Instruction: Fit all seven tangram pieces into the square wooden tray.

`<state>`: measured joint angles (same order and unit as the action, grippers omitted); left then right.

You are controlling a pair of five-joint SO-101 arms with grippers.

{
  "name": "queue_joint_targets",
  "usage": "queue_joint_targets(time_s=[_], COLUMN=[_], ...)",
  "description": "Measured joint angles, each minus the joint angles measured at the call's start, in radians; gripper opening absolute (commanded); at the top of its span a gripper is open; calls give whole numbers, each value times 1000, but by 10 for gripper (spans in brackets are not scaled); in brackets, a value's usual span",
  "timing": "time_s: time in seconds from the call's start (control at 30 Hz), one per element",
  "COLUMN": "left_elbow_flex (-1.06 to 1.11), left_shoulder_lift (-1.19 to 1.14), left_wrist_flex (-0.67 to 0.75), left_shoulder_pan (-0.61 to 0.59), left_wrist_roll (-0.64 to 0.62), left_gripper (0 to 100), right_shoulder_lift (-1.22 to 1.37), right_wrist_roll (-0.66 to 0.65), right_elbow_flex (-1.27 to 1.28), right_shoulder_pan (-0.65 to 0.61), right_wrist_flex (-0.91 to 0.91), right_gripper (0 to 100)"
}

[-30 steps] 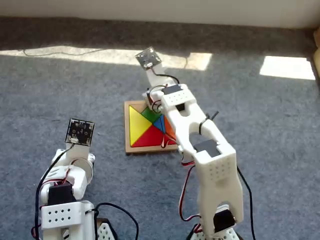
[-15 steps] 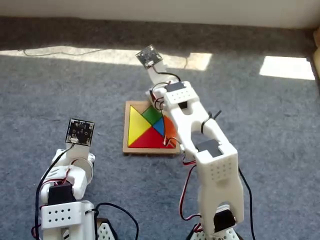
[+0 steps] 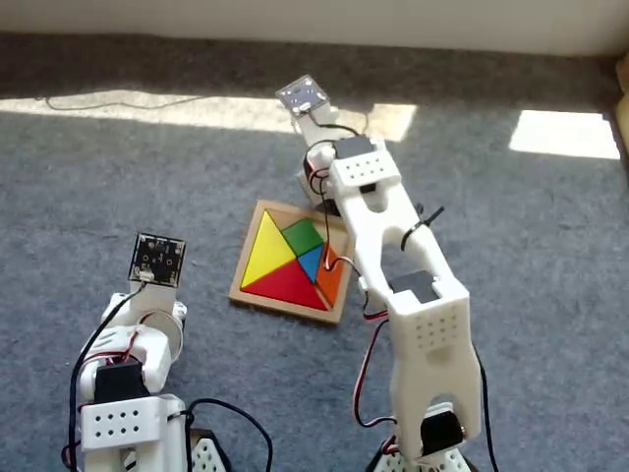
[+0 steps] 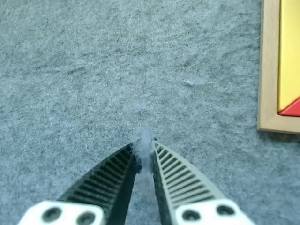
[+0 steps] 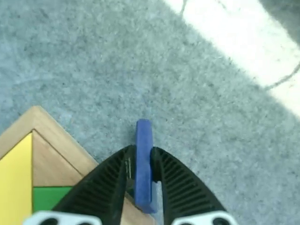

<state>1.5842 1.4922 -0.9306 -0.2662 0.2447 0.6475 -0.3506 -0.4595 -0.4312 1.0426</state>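
Tangram piece [image 5: 144,133], blue, clamped edge-on in right gripper [image 5: 143,151], w/ tray [image 5: 51,126] rim just beside.

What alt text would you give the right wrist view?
The right gripper holds a thin blue piece on edge over grey carpet. A corner of the wooden tray lies close by, with a yellow piece, a green piece and bare wood between them. A sunlit patch lies beyond.

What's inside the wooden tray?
Inside the tray lie a yellow piece, green piece, red piece, light blue piece and orange piece, plus a bare wooden gap. The right arm covers one side, hiding whatever is there.
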Motion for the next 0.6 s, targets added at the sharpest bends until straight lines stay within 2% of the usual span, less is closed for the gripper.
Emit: queue_joint_targets(time_s=[0.3,0.6], left_elbow_flex=[0,0], left_shoulder_lift=[0,0], left_wrist_flex=[0,0], left_shoulder_pan=[0,0], left_wrist_roll=[0,0], left_gripper=[53,53], right_shoulder_lift=[0,0], right_wrist_roll=[0,0], right_elbow_flex=[-173,-437], right_shoulder_pan=[15,2], right_wrist_flex=[196,531], right_gripper=[8,8])
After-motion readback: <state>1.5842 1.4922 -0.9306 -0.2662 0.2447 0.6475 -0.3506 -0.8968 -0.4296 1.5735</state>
